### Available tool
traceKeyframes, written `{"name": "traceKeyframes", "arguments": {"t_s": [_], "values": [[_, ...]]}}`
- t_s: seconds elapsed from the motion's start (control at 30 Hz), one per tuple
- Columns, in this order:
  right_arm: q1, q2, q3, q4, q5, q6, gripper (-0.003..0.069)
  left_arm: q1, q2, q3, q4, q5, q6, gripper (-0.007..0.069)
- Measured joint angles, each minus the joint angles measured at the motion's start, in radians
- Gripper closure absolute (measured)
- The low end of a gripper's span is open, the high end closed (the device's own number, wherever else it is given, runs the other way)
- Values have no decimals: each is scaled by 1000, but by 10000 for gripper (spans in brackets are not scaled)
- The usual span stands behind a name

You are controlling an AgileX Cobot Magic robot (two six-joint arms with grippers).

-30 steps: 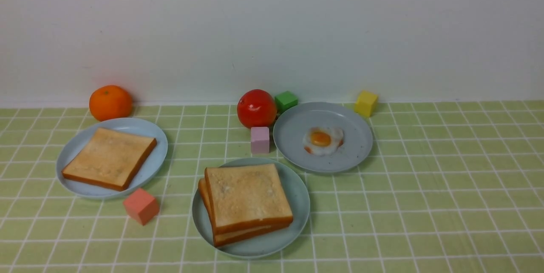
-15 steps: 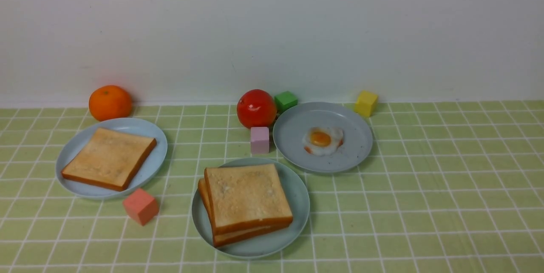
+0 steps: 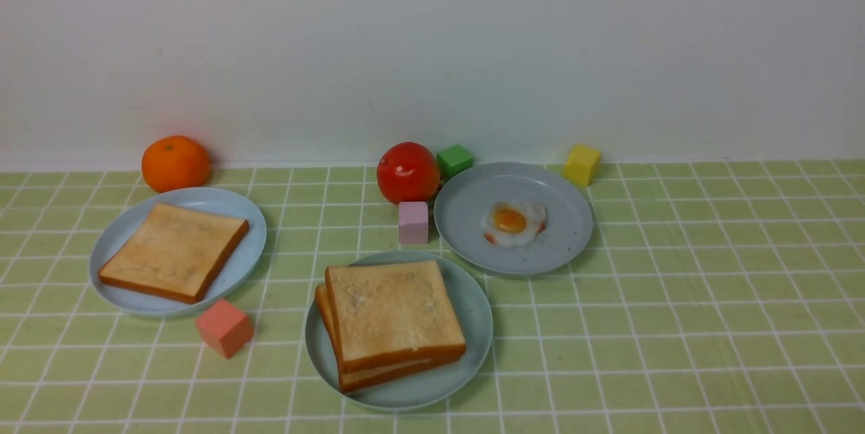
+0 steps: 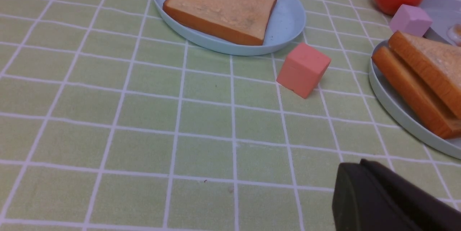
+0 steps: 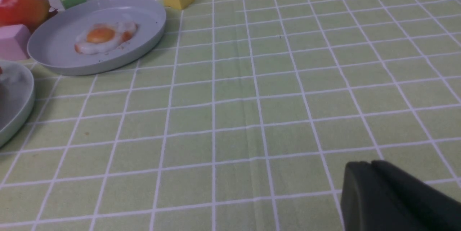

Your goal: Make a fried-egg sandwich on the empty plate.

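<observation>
We found the fried egg (image 3: 513, 223) lying flat, yolk up, slightly right of centre on the grey-blue plate (image 3: 466, 245) at the back right. Nothing touched it. We judged it light, thin and glossy, probably a little flexible and apt to slide on the smooth plate, so a pinch across its white rim from above looked safer than a push on the domed yolk. With so little height to catch, the fingers would have to come down almost to the plate.

In front of it and to the left sat the mint-teal plate (image 3: 476, 312), carrying two toast slices (image 3: 392, 309) stacked slightly askew. We could see no egg between them, so we reckoned the filling step was not yet done. The upper slice looked thick, stiff and easy to grip by its crust edge.

A pink cube (image 3: 413, 222) stood just beside the egg's plate, with a tomato (image 3: 407, 172) and a green cube (image 3: 454, 160) behind it and a yellow cube (image 3: 582, 163) at the plate's far right. Further left were a third toast slice (image 3: 174, 251) on its own blue plate (image 3: 250, 261), an orange (image 3: 176, 163) and a salmon cube (image 3: 224, 327).

Neither arm showed in the front view. The left gripper (image 4: 363, 195) was closed and empty over bare tablecloth (image 4: 180, 123). Of the right gripper (image 5: 371, 195) only a dark edge showed, and we could not tell how far apart its jaws stood; it held nothing we could see.
</observation>
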Motion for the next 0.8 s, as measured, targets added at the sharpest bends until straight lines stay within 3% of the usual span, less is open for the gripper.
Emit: {"name": "traceKeyframes", "arguments": {"t_s": [0.8], "values": [[0, 0, 0, 0, 0, 0, 584, 0, 0, 0, 0, 0, 0, 627]]}}
